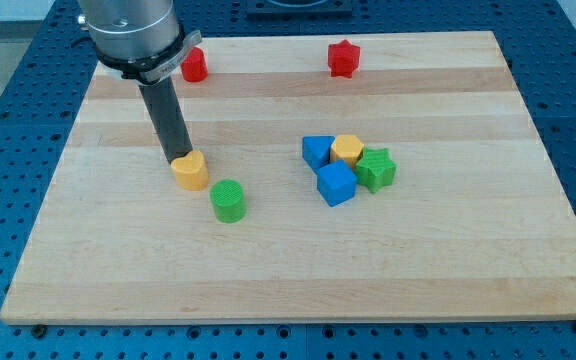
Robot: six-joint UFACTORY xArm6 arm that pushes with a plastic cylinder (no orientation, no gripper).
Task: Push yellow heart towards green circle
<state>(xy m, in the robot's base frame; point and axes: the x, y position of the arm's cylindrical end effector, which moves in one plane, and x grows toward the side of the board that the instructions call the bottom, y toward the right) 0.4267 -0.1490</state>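
Note:
The yellow heart (190, 171) lies on the wooden board left of the middle. The green circle (228, 200) stands just to its lower right, a small gap apart. My tip (173, 158) is at the heart's upper left edge, touching or nearly touching it. The dark rod rises from there towards the view's top left.
A cluster at the middle right holds a blue triangle-like block (316, 151), a yellow hexagon (347, 150), a green star (376, 168) and a blue cube (335, 184). A red block (195, 64) and a red star (342, 58) sit near the board's top edge.

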